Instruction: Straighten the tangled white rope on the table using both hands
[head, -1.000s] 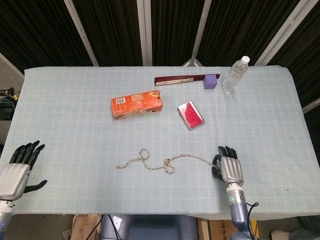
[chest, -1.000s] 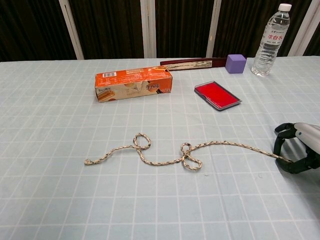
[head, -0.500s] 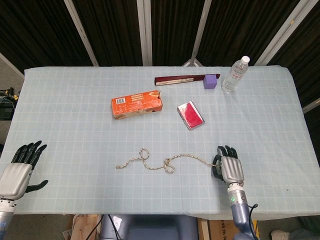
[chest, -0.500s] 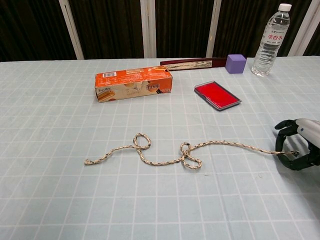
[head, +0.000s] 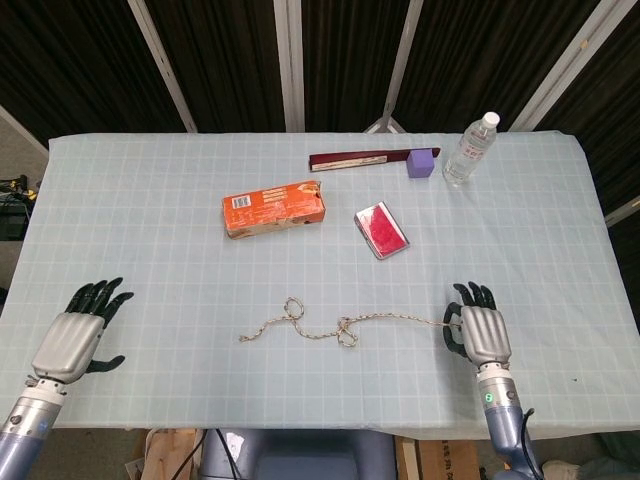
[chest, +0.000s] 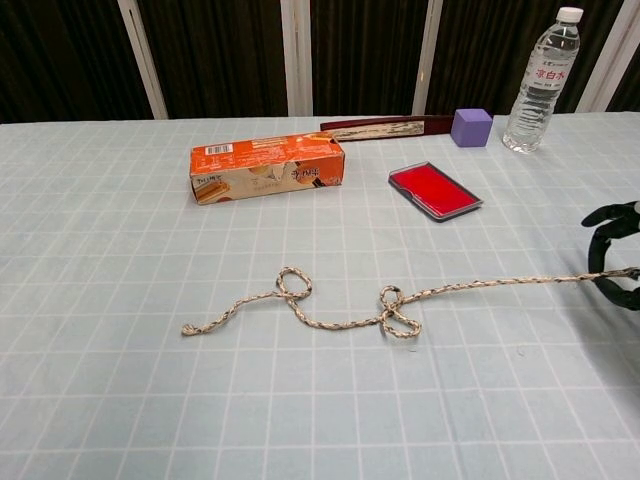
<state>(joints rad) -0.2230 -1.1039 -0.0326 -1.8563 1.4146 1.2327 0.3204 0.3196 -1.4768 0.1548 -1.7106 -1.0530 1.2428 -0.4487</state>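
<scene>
Behind the rope (head: 330, 326) — pinched by right hand (head: 479, 333) — sits an orange box (head: 274, 208); left hand (head: 75, 338) splayed.

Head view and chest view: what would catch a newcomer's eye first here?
Probably the white rope across the near middle of the table, with two small loops in it, its right end pinched by the right hand. The left hand hovers open at the near left edge, apart from the rope's free end. Behind, an orange box stands out.
</scene>
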